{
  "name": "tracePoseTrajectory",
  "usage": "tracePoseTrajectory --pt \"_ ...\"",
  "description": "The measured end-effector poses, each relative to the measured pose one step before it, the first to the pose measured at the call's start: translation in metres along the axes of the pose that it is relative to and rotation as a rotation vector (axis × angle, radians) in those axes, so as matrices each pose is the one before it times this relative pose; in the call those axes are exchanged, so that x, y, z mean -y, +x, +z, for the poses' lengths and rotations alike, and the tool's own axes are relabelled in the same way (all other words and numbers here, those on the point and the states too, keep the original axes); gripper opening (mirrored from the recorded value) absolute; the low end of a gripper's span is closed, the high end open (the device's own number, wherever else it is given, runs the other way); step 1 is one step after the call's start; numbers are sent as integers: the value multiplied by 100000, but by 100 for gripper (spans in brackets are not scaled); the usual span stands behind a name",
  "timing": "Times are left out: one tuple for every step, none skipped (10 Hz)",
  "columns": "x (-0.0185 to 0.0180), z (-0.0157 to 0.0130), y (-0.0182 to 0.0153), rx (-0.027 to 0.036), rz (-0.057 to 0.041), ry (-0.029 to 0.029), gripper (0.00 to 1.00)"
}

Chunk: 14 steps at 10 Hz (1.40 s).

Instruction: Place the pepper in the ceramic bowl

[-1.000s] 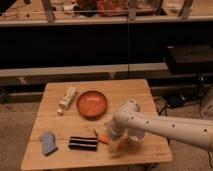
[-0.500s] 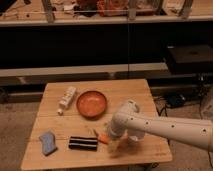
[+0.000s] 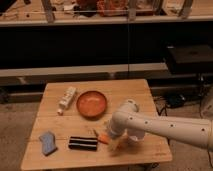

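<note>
Nothing on the desk [image 3: 135, 94] appears to have shifted over the last second: the arm, the end effector and every object sit where they sat before. We see the white arm [image 3: 165, 127] reaching in from the right of the view and bending down over the front of the desk. The end effector [image 3: 117, 145] hangs low near the front edge, its fingers spread and holding nothing. The pepper [image 3: 102, 138] lies on the desk just beside the end effector, between it and a black striped block [image 3: 83, 143]; whether the end effector touches the pepper we cannot tell. The ceramic bowl [image 3: 92, 104] sits behind the pepper, toward the middle of the desk and apart from it. A white bottle [image 3: 66, 99] lies beside the bowl on its far side from the arm, and a blue object [image 3: 48, 142] rests near the front corner beyond the block.
</note>
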<state>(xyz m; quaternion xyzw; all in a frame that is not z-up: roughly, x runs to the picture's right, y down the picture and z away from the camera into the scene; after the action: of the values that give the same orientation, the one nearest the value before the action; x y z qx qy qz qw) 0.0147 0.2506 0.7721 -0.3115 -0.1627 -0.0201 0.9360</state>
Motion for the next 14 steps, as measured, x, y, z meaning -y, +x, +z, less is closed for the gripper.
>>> tracePoseTrajectory --pt "170 110 -47 -81 -53 241 80" --pt "165 -2 73 -143 95 284 80" --pt "127 87 -3 -72 -81 170 80" --pt "78 53 -9 -45 -79 226 80" --pt "45 38 37 -149 124 146 80" --pt "61 37 22 -119 82 206 80" --pt "84 60 29 -180 69 352 80" --pt "73 35 7 -160 -3 242 80" --pt "92 33 17 -162 9 314 80" --pt "64 46 32 -145 14 209 80" --pt "79 22 70 -174 139 339 80" --pt "32 77 32 -95 107 179 80" --pt "85 65 -2 -129 35 351 80" --pt "62 65 -44 -103 -89 184 80"
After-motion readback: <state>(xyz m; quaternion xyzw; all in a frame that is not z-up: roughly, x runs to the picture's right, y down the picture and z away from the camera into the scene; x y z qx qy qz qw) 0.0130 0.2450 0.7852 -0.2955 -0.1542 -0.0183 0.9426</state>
